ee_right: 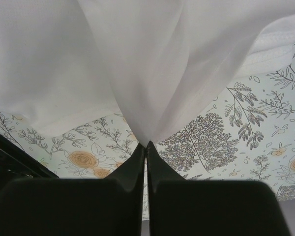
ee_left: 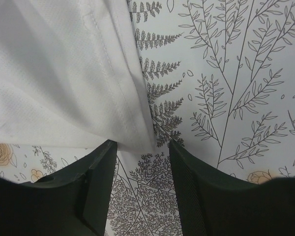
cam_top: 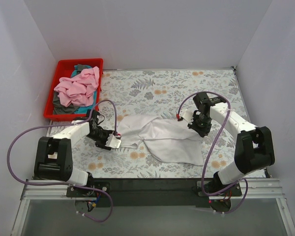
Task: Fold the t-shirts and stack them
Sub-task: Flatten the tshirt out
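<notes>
Early on: nothing folded, nothing stacked. Spread rumpled mid-frame on the table (cam_top: 187, 83), the white shirt (cam_top: 162, 140). Heaped in the bin (cam_top: 59, 64) at upper left, the pink shirt (cam_top: 78, 86) over a teal shirt (cam_top: 74, 73) and a grey shirt (cam_top: 64, 109). All folding left to do.

Pinched fully closed in the right gripper (ee_right: 146, 146), a bunch of white cloth, raised off the table. About half open, the left gripper (ee_left: 140, 145), set around the hem corner and gripping nothing yet.

From above only: bin, whole shirt outline. From the wrists only: hem stitching at the left jaws, cloth tented from the right pinch.
</notes>
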Motion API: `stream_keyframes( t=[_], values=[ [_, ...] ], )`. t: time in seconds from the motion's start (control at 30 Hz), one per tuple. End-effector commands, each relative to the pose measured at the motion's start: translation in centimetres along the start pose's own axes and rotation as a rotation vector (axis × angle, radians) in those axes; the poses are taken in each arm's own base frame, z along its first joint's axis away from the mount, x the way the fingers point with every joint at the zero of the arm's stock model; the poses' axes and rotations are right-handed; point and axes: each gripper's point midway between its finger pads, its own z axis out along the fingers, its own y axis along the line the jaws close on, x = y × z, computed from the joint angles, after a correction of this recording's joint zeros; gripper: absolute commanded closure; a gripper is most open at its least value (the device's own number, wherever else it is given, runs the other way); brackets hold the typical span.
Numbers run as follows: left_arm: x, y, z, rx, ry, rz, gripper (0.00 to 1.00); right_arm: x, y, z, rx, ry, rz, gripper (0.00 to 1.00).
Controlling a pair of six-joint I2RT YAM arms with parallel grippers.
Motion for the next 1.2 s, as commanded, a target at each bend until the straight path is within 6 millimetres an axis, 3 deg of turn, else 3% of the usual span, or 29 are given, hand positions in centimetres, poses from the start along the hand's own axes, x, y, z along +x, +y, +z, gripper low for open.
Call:
stream_keyframes(
  t=[0.0,0.1,0.23,0.43,0.53,0.57,0.67,0.8,1.0,1.17],
  values=[
    [1.0,-0.6,1.1,0.025,0.020,0.038,0.56,-0.5,0.2,-0.4,-0.016,-0.010,0.006,0.99],
    [1.6,-1.3,1.4,0.059,0.037,0.016,0.62,-0.6,0.1,-0.5,-0.017,-0.013,0.007,0.99],
    [1.4,-1.7,1.2,0.072,0.037,-0.018,0.85,-1.3,0.0,-0.7,-0.017,-0.031,0.010,0.99],
    [0.5,-1.2,-0.3,0.082,0.029,-0.197,1.00,-2.5,0.5,-0.8,-0.036,-0.057,-0.006,0.96],
    [-0.3,0.0,-1.3,0.076,0.007,-0.320,1.00,-3.4,0.3,-0.7,-0.040,-0.067,-0.010,0.73],
    [-0.7,1.3,-2.0,0.054,0.002,-0.330,1.00,-3.6,0.1,-0.8,-0.038,-0.072,-0.002,0.63],
    [-1.5,1.9,-2.4,0.068,-0.032,-0.449,1.00,-4.1,-0.4,-1.1,-0.021,-0.083,-0.006,0.54],
    [-1.7,3.5,-2.7,0.064,-0.043,-0.544,1.00,-3.6,-0.2,-1.4,-0.007,-0.089,-0.013,0.57],
    [-1.5,3.9,-2.5,0.071,-0.041,-0.618,1.00,-1.8,1.4,-0.9,-0.012,-0.072,-0.024,0.70],
    [-1.1,3.7,-2.4,0.070,-0.022,-0.618,1.00,-0.5,2.3,0.5,-0.008,-0.059,-0.012,0.68]
  ],
)
